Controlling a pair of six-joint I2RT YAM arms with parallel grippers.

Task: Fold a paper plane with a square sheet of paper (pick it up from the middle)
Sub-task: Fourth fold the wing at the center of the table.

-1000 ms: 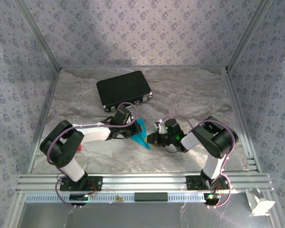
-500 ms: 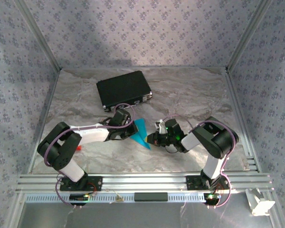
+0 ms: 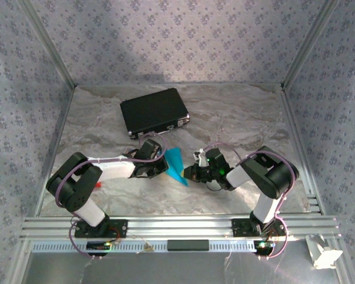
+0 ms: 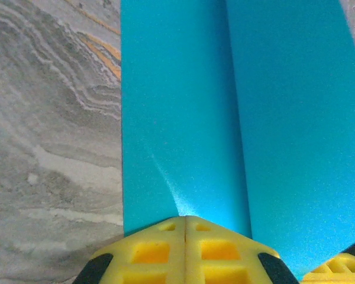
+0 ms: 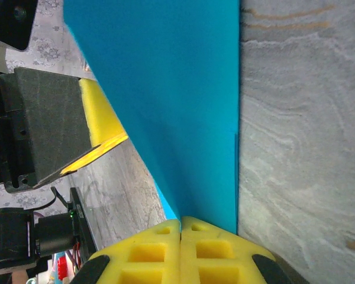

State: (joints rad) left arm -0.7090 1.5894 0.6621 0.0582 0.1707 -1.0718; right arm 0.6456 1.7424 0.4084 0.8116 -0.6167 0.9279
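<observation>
Top external: cyan sheet (image 3: 176, 164), part-folded to a wedge, sits mid-counter (image 3: 242, 118) between the arms.
Left wrist: left fingers (image 4: 151, 251) clamped on the sheet beside its crease.
Right wrist: right fingers (image 5: 216, 254) clamped on its end.
Likely mid-fold; the next move calls for both arms working together.

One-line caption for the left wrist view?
Left gripper shut on the folded cyan paper, marbled table to its left.
</observation>
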